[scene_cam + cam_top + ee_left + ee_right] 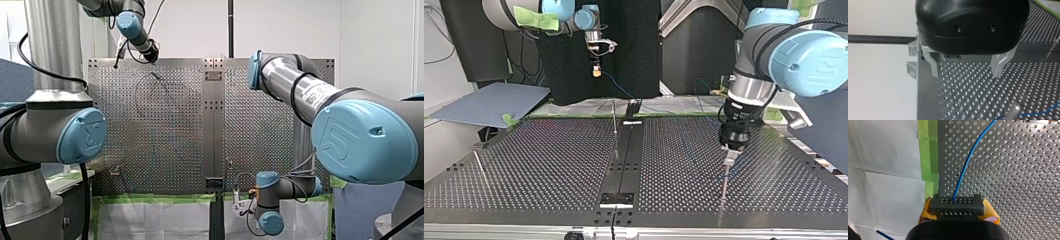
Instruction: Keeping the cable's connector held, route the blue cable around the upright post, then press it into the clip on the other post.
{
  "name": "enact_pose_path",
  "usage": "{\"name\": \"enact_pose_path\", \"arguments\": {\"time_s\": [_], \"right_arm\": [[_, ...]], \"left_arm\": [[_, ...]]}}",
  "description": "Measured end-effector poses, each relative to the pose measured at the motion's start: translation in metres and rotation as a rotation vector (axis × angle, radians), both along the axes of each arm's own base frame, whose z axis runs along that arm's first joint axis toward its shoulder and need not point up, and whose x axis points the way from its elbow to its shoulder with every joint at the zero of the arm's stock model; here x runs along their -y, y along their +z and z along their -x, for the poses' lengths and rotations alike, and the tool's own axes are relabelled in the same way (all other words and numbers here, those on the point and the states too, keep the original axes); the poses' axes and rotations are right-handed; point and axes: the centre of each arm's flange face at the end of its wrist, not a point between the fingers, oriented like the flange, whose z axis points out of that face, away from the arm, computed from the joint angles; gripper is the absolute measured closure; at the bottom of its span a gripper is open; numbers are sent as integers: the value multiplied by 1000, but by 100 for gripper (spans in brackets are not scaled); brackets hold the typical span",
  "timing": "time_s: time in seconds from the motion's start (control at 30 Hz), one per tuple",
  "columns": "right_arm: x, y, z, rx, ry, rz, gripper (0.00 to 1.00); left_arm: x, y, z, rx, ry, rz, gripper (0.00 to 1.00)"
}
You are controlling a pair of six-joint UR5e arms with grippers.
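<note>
My right gripper (958, 216) is shut with its yellow pads (991, 216) on the dark grey connector (957, 206). The blue cable (968, 162) runs from it out over the perforated plate. In the top view my right gripper (596, 70) hangs high beyond the table's far edge, the cable (624, 91) trailing down from it. My left gripper (966, 72) stands open with nothing between its metal fingers (1000, 65), just above the plate. An upright post (1016, 110) with a stretch of blue cable (1040, 113) lies ahead of it. In the top view my left gripper (730, 150) hovers over that post (725, 175).
A thin post (614, 117) rises beside the black centre strip (624, 165), and another post (479, 165) stands at the top view's left. Green tape (931, 152) and white sheeting (885, 170) border the plate near my right gripper.
</note>
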Motion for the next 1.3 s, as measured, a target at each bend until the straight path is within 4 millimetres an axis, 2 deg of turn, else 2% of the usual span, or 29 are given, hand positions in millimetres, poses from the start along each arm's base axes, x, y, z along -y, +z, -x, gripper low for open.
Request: {"name": "enact_pose_path", "arguments": {"time_s": [0.47,1.0,1.3], "right_arm": [[0,0,0,7,1,0,100],[-2,-1,0,-1,5,-13,100],[-7,-2,-3,-13,27,-24,100]], "left_arm": [[27,-34,-23,-29,3,-44,0],[84,-92,-46,-40,5,-90,0],[92,-128,-66,-56,59,-147,0]]}}
